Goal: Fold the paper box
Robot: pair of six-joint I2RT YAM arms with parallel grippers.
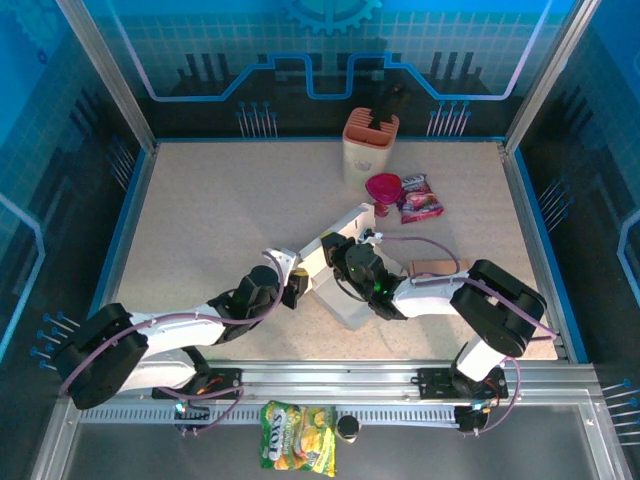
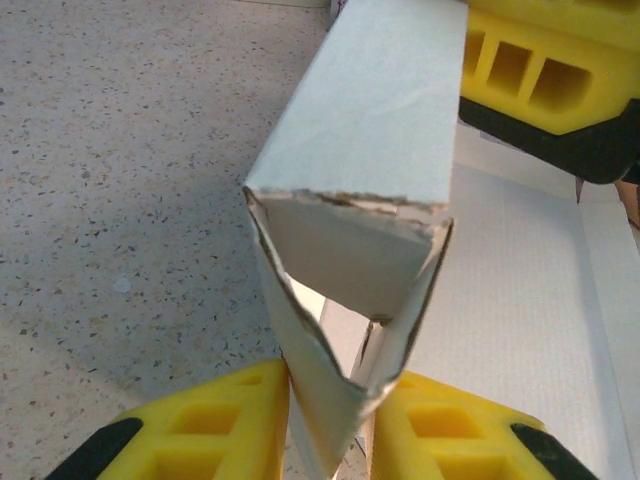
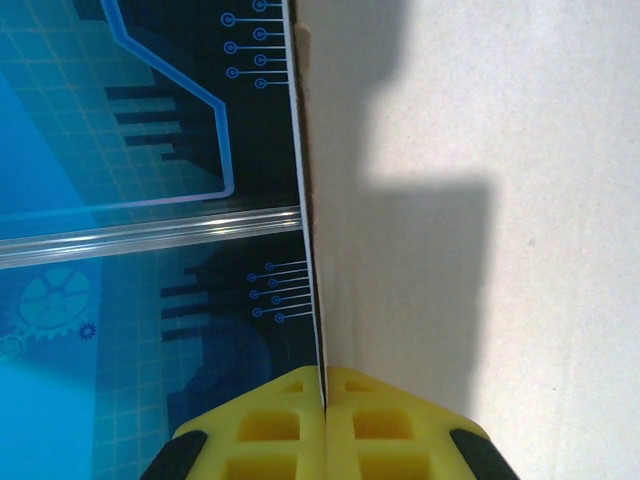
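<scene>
Speckled tabletop (image 1: 200, 220) inside blue walls (image 1: 60, 150); a half-folded paper box (image 1: 347, 222) lay toward its near edge; left fingers (image 2: 200, 425) pinched one rolled side wall; right fingers (image 3: 270, 430) pinched another panel; remaining walls seemingly awaited folding.

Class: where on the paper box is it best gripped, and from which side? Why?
Pinch the paper box at a raised wall's thin end, edge-on from the near left, as the left fingers do: folded card fits between them; the hollow body might crush.

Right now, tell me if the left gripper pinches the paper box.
Yes, the left gripper clamps a folded wall of the paper box.
</scene>
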